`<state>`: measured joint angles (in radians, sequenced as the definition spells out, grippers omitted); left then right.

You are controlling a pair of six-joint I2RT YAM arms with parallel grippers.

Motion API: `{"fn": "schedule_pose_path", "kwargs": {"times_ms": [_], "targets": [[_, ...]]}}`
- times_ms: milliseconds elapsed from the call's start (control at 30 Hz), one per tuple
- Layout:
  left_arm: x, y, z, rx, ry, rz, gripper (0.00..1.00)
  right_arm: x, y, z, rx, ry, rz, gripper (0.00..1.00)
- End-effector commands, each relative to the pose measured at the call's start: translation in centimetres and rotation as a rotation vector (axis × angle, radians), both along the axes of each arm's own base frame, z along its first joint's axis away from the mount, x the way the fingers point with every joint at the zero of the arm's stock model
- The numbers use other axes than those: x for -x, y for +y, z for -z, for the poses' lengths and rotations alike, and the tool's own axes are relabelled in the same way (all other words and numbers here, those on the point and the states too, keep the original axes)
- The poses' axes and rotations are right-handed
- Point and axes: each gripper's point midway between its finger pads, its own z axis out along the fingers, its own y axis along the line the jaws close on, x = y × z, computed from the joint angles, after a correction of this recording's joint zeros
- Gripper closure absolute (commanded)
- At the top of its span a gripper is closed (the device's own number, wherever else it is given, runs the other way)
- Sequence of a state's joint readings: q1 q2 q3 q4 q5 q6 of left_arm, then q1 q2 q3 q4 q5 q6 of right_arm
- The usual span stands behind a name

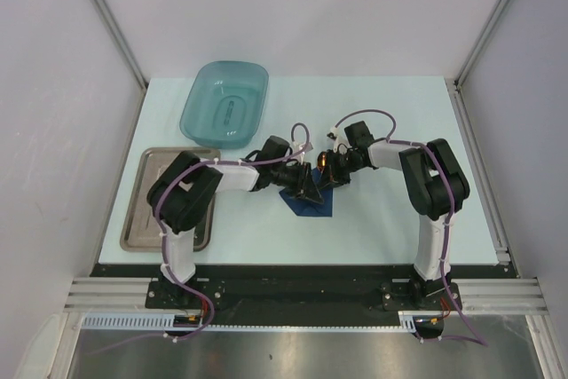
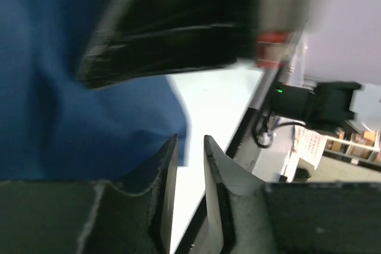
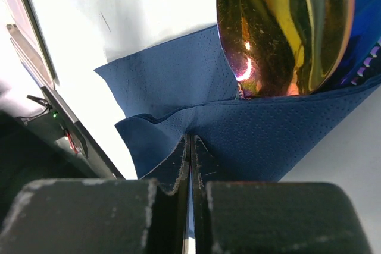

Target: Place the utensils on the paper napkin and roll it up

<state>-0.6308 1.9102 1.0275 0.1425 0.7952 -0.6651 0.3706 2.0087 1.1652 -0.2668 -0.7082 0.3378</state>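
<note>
On my feed the pale desk carries everything, and the left hand and right hand meet over its middle, almost touching. The teal tub sits well beyond the left hand, toward the far edge. The metal tray lies well off to that hand's left, partly under its own arm. The paper napkin lies right beneath the 2 hands, a navy sheet bunched and folded, with a corner sticking out on the near side of the left hand. On the right wrist camera the right hand is clenched, its 2 fingers pressed flat together on a fold of the napkin that runs straight into the tips. The left hand is released: its 2 fingers stand slightly apart with pale desk showing in the slit. The napkin spreads to their left, its edge just at the left finger, though that view is blurred. The utensils are tucked into the napkin just ahead of the right hand's fingertips. The spoon pokes its gold bowl out above the fold, and a sliver of iridescent purple shows to its right; I cannot tell which piece that is.
</note>
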Motion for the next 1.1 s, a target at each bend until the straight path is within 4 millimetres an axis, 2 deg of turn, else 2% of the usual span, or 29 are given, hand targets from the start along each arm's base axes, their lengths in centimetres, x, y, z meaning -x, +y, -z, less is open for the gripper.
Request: {"fn": "schedule_pose_path", "kwargs": {"times_ms": [0,133,233,433,533,567,667,700,800,867,1067], "targets": [[-1.2,-0.4,1.7,-0.018,0.028,-0.034,0.75,0.0,-0.7,2.8,0.082,-0.006,-0.005,1.0],[-0.4,1.0,5.0,-0.117,0.09,-0.055,0.81,-0.5,-0.8,2.7,0.081,-0.015,0.0,1.0],[-0.1,2.2,6.7,-0.169,0.13,-0.093,0.86,-0.7,-0.9,2.4,0.079,-0.026,-0.001,1.0],[0.2,3.1,8.3,-0.221,0.172,-0.114,0.95,-1.2,-0.7,1.8,0.069,-0.043,-0.006,1.0],[0.3,3.3,8.4,-0.225,0.178,-0.122,0.98,-2.1,-0.1,-0.2,0.043,-0.089,-0.015,0.96],[0.2,3.3,8.4,-0.226,0.178,-0.123,0.99,-2.8,0.1,-1.8,0.024,-0.125,-0.009,0.95],[0.3,3.2,8.3,-0.222,0.173,-0.12,0.99,-3.5,0.6,-4.7,-0.016,-0.167,0.001,0.88],[0.2,3.3,8.2,-0.22,0.172,-0.122,1.0,-3.8,0.8,-6.4,-0.033,-0.193,0.007,0.87],[0.2,3.2,8.2,-0.221,0.168,-0.119,1.0,-3.8,0.8,-8.5,-0.048,-0.237,0.01,0.86],[0.1,3.3,8.1,-0.219,0.164,-0.121,1.0,-3.5,0.7,-8.5,-0.035,-0.236,0.01,0.86],[-0.1,3.3,7.9,-0.218,0.165,-0.128,0.99,-2.3,0.4,-6.0,0.03,-0.173,-0.004,0.91]]}}
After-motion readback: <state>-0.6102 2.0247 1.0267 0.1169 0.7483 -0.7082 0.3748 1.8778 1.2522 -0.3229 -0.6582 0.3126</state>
